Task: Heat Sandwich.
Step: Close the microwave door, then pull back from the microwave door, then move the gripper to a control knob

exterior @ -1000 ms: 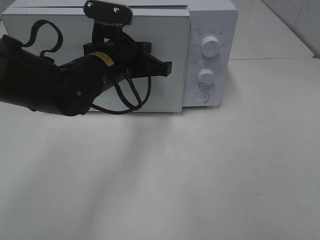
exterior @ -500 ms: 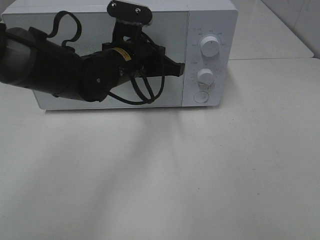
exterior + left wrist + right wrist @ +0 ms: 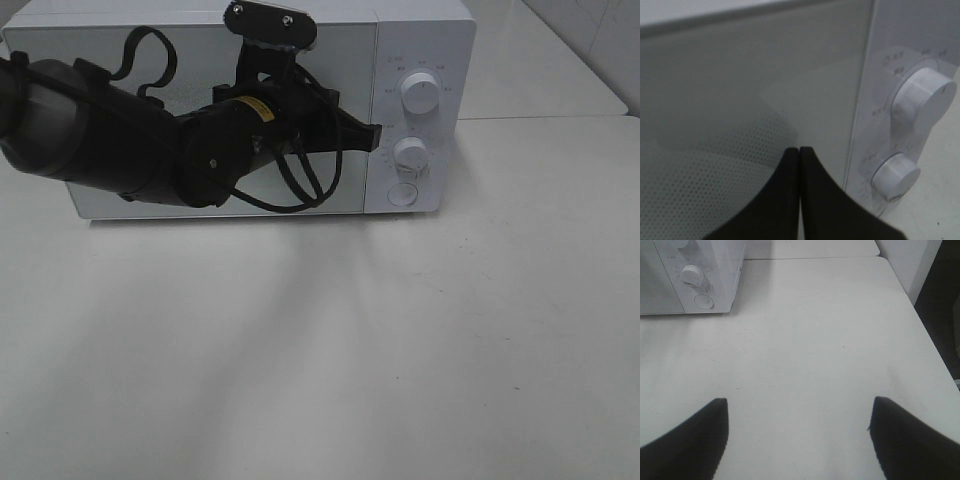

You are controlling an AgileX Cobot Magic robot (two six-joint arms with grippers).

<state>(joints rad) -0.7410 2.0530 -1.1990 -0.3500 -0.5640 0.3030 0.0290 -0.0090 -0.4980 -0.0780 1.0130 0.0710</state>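
Trouble lies at the seam where the boxy white microwave's (image 3: 425, 35) pale glass door (image 3: 345, 60) meets its control panel. The left gripper (image 3: 374, 135), jaws pressed together and empty, points at that right edge, just beside the lower white dial (image 3: 411, 153); a slip rightward could knock its setting. The right gripper (image 3: 800, 400) hangs wide open over the white table (image 3: 420, 340). The layered sandwich is nowhere visible, perhaps behind the door, so I cannot tell whether it is inside
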